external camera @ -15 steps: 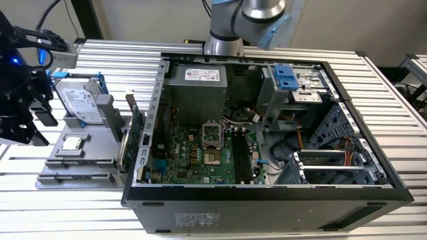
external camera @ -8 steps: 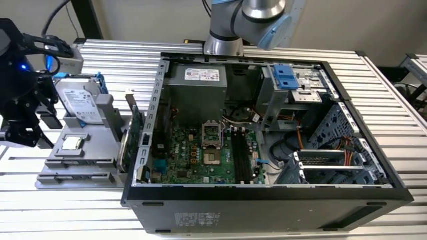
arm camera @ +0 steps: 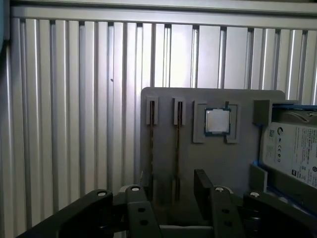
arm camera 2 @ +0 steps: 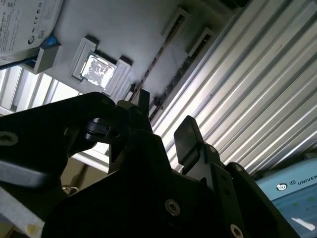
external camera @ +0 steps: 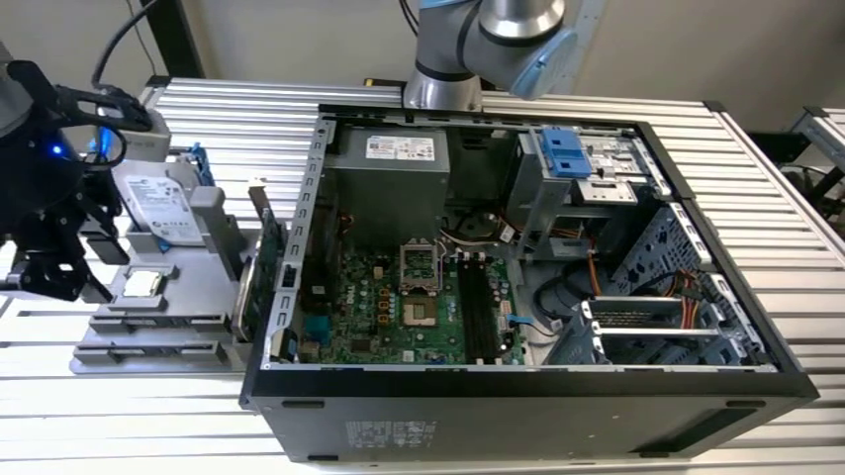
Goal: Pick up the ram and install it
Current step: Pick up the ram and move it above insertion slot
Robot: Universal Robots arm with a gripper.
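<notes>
Table (arm camera: 59,124), tray (arm camera: 213,163): my gripper (arm camera: 168,184) hangs open over the ram (arm camera: 177,144).
I'd best centre on its thin faces before closing.

A ribbed aluminium table (external camera: 237,109) spans the scene under even light, a plain pale wall (external camera: 687,49) behind it, a dark post (external camera: 174,38) at the exterior view's left and a second table's corner (external camera: 826,127) at its right.
</notes>
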